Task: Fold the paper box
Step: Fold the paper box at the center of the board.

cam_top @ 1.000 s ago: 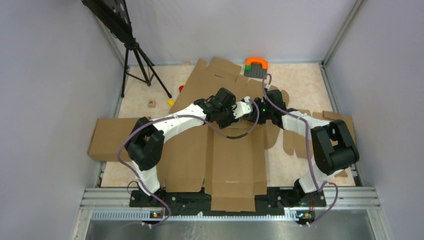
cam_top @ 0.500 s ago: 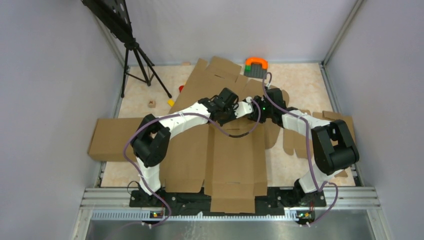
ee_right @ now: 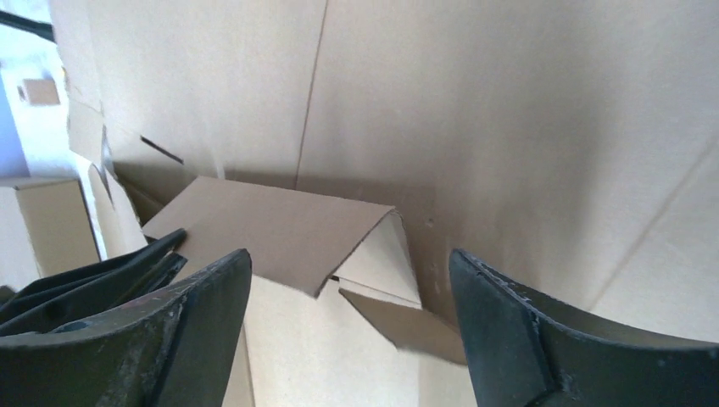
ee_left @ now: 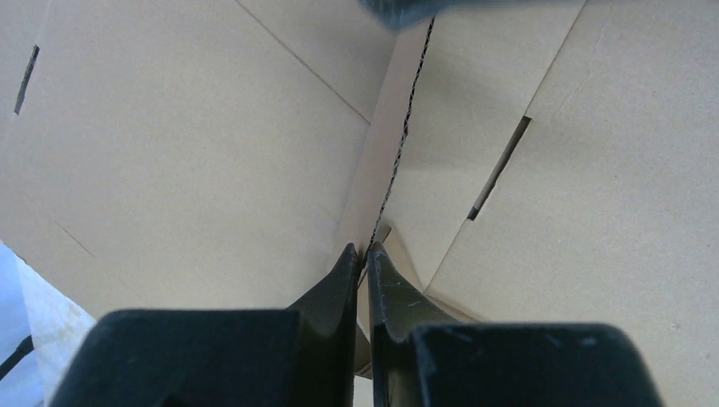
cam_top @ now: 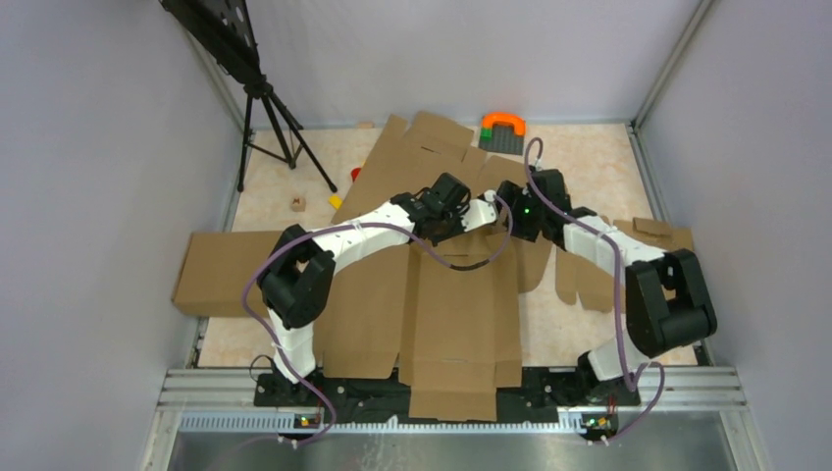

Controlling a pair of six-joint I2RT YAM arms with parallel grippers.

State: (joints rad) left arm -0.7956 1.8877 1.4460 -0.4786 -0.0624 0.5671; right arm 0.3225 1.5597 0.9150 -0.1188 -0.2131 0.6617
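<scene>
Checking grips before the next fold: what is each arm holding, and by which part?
The left gripper pinches the paper box by the cut edge of a raised flap. The right gripper is open, holding nothing.

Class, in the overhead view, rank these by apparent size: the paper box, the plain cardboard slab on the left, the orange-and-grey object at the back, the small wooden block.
Largest to smallest:
1. paper box
2. cardboard slab
3. orange-and-grey object
4. wooden block
</scene>
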